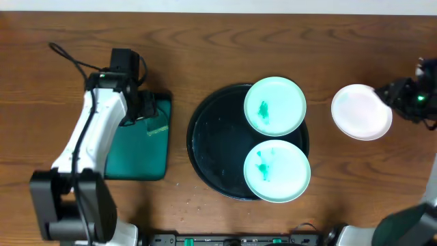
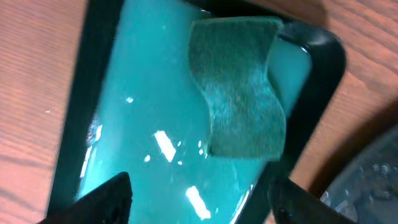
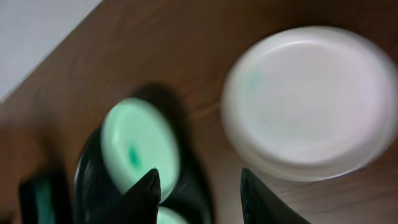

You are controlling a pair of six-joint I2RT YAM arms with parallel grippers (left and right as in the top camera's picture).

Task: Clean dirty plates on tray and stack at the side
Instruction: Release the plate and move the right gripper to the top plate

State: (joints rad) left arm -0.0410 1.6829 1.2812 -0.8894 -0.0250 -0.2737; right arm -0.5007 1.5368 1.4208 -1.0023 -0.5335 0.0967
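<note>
Two mint-green plates (image 1: 275,104) (image 1: 276,171) with teal smears lie on the right half of the round black tray (image 1: 212,143). A white plate (image 1: 361,111) sits on the table to the right of the tray. Just beyond its right rim, my right gripper (image 1: 388,94) is open with nothing between its fingers. The right wrist view shows this gripper (image 3: 199,194) above bare wood, with the white plate (image 3: 311,99) ahead and one mint plate (image 3: 140,143) on the tray. My left gripper (image 2: 199,200) is open and empty above a green sponge (image 2: 239,106).
The sponge lies in a rectangular dark-green tray (image 1: 136,154) left of the black tray, and its floor (image 2: 143,93) looks wet and shiny. Part of the black tray's rim (image 2: 373,180) shows in the left wrist view. Brown wooden table surrounds everything.
</note>
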